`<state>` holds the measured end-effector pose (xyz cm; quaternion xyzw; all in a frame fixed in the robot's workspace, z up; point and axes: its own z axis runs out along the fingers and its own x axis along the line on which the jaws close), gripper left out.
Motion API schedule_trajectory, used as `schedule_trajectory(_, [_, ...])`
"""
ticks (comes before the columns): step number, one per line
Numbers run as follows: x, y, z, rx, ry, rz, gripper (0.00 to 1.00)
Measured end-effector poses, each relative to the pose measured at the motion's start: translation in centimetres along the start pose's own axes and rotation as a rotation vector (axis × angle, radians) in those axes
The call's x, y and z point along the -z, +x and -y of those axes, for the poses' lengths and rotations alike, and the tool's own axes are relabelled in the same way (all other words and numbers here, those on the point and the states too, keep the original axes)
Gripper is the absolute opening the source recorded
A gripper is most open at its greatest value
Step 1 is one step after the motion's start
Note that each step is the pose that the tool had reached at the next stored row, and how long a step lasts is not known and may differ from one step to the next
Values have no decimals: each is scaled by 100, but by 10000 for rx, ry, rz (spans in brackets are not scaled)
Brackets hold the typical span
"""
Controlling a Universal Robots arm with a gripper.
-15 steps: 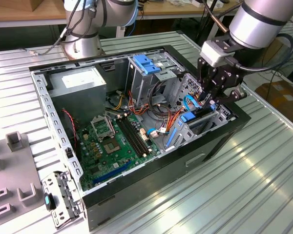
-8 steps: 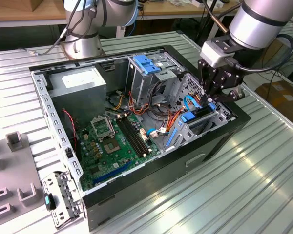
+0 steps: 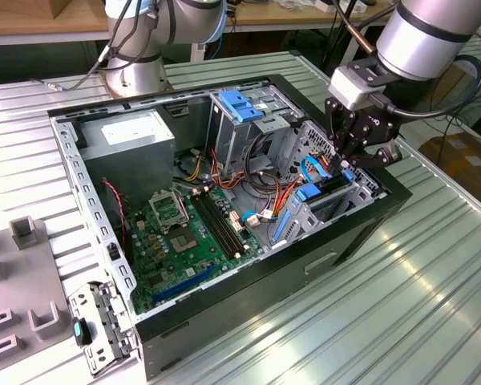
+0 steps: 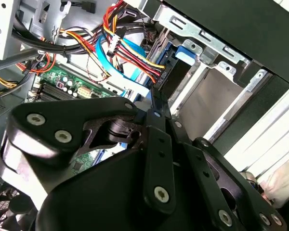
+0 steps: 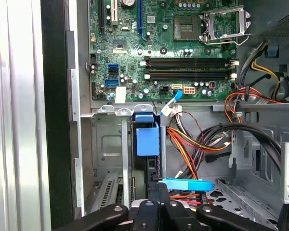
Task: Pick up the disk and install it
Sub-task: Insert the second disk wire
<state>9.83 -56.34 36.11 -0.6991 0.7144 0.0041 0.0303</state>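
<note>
Evidently installation is well advanced: the disk (image 5: 147,139) sits edge-on in its cage bay (image 3: 337,196) beside the motherboard (image 5: 168,43), blue rail outermost. Gripper (image 3: 357,156) hovers at the bay; fingers appear closed together, grasping nothing discernible. Full seating unconfirmed.

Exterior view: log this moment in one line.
hand: over drive cage | disk: slotted in cage | case: open

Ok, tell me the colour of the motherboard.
Green, clearest in the first wrist view: the motherboard.
</note>
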Motion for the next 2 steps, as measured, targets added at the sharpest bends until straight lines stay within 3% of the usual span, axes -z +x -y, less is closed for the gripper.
schedule_trajectory(2, [0, 0, 0, 0, 0, 0, 11])
